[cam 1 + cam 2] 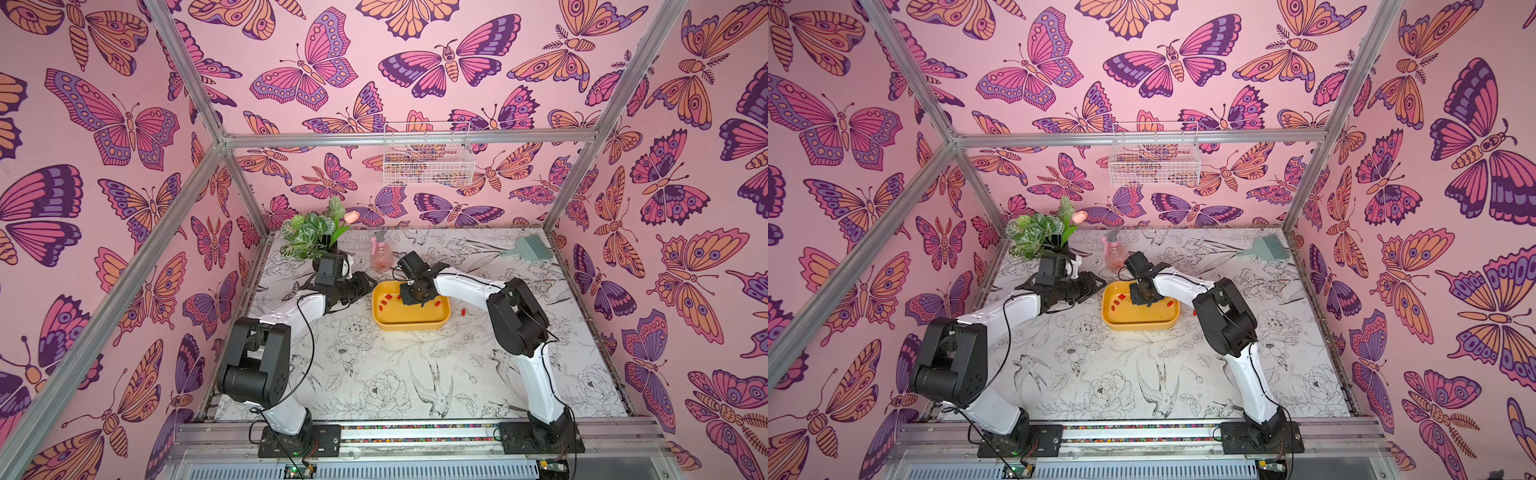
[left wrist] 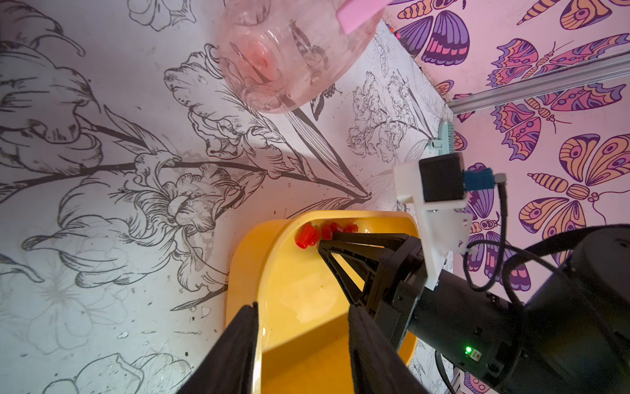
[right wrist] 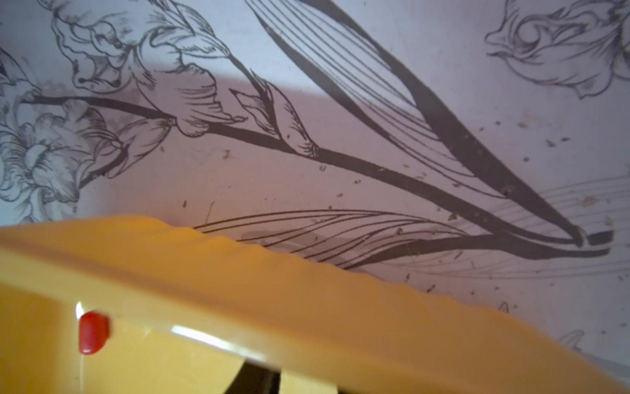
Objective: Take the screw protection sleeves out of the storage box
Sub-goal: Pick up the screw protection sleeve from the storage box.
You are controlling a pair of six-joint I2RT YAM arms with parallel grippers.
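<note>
The storage box (image 1: 409, 326) is a shallow yellow tray mid-table, seen in both top views (image 1: 1142, 324). Several red screw protection sleeves (image 1: 388, 297) lie inside it, most near its far left corner (image 2: 306, 237), one alone (image 3: 93, 331). One more sleeve (image 1: 462, 311) lies on the table right of the box. My left gripper (image 2: 303, 327) is open, its fingers astride the box's left wall (image 2: 245, 252). My right gripper (image 2: 327, 240) points down into the box beside the sleeve cluster, tips a small way apart. I see nothing held between them.
A pink spray bottle (image 1: 381, 253) stands just behind the box. A potted plant (image 1: 316, 237) is at the back left and a green brush (image 1: 530, 247) at the back right. A white wire basket (image 1: 428, 160) hangs on the rear wall.
</note>
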